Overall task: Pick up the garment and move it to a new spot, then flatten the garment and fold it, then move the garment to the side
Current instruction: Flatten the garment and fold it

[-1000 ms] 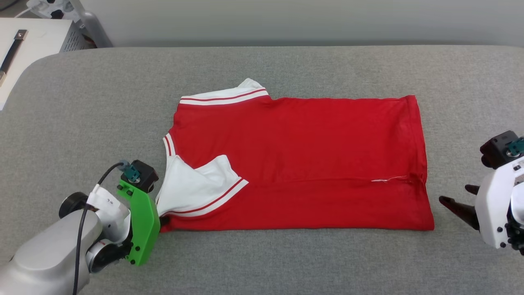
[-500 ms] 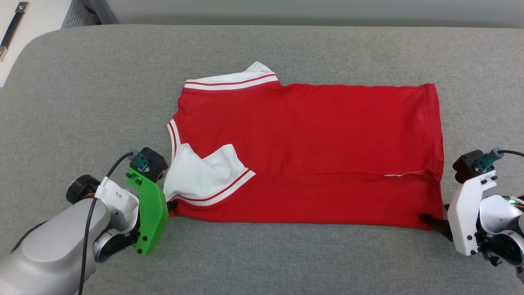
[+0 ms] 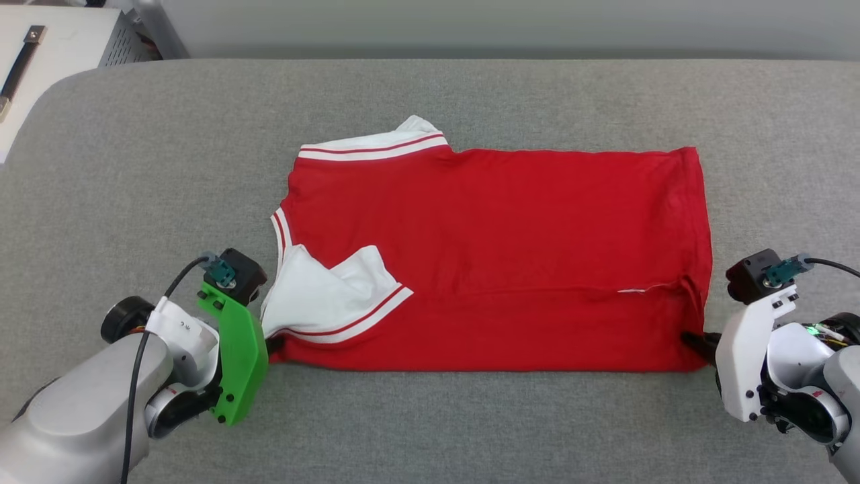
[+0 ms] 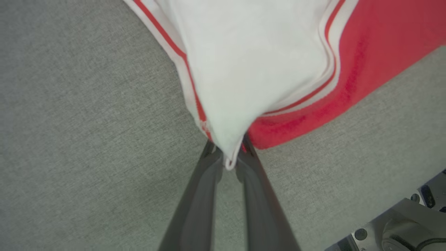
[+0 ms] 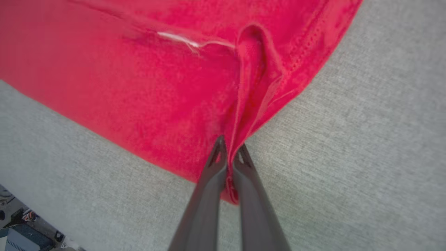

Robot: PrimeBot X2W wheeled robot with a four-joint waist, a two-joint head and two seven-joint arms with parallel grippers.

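Note:
The garment point(image 3: 497, 255) lies folded lengthwise on the grey surface, red with a white striped sleeve point(image 3: 336, 296) turned over its near left part. My left gripper point(image 3: 272, 346) is shut on the near left corner; the left wrist view shows the white sleeve edge point(image 4: 226, 104) pinched between the dark fingers point(image 4: 205, 188) of that gripper point(image 4: 228, 157). At the near right corner my right gripper point(image 3: 695, 341) is shut on the red hem; in the right wrist view the hem fold point(image 5: 251, 87) runs down into that gripper point(image 5: 230, 150).
The grey padded surface point(image 3: 430, 430) stretches wide on all sides of the garment. A white cabinet with a black handle point(image 3: 20, 67) stands beyond its far left corner. A pale wall runs along the back edge.
My right gripper has come in from the right and shut on the garment's near right corner, which now puckers. The left gripper keeps its hold. The head camera has shifted.

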